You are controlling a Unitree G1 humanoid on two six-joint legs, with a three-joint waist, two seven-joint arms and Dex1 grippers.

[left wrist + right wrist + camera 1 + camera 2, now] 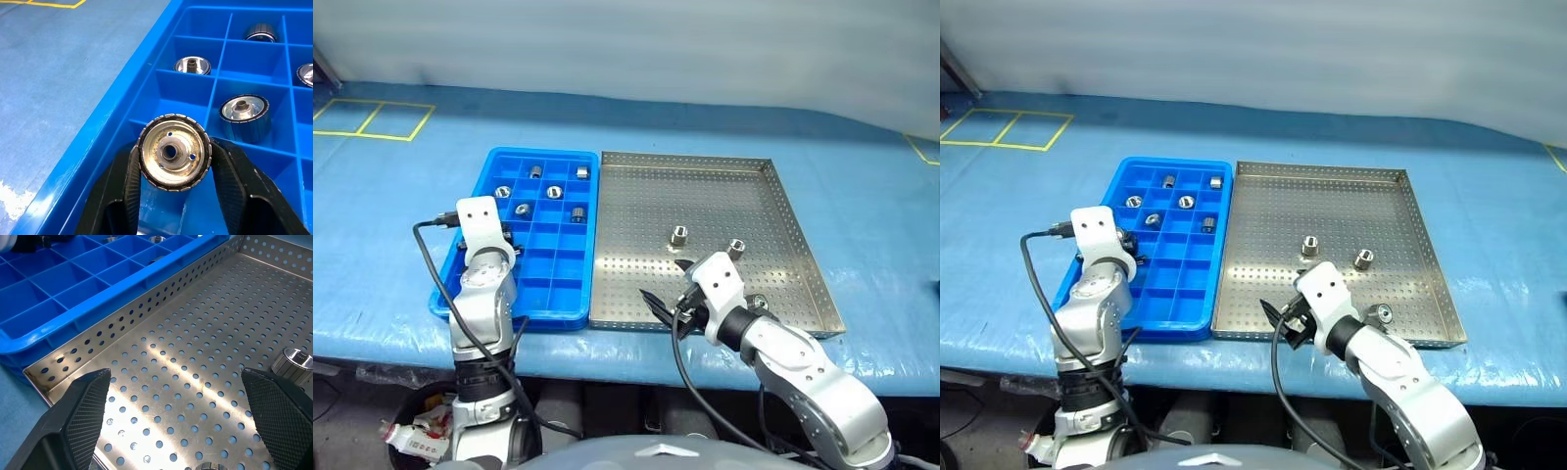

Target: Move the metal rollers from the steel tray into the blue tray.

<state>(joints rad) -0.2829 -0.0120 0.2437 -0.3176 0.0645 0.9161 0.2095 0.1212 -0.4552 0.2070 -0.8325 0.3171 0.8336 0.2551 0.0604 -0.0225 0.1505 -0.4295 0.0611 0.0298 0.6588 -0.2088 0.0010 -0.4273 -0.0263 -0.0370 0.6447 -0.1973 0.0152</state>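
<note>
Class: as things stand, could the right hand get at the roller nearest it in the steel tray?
Probably yes: the right hand is open over the steel tray, with only bare sheet between it and the roller.

Most of the steel tray [705,196] floor lies bare, so an end effector has free passage across its far half. Four metal rollers [679,236] dot the near half (one just beside the right end effector [667,297]). The blue tray [543,284] has its near compartments open; rollers sit in some of the far ones.
</note>
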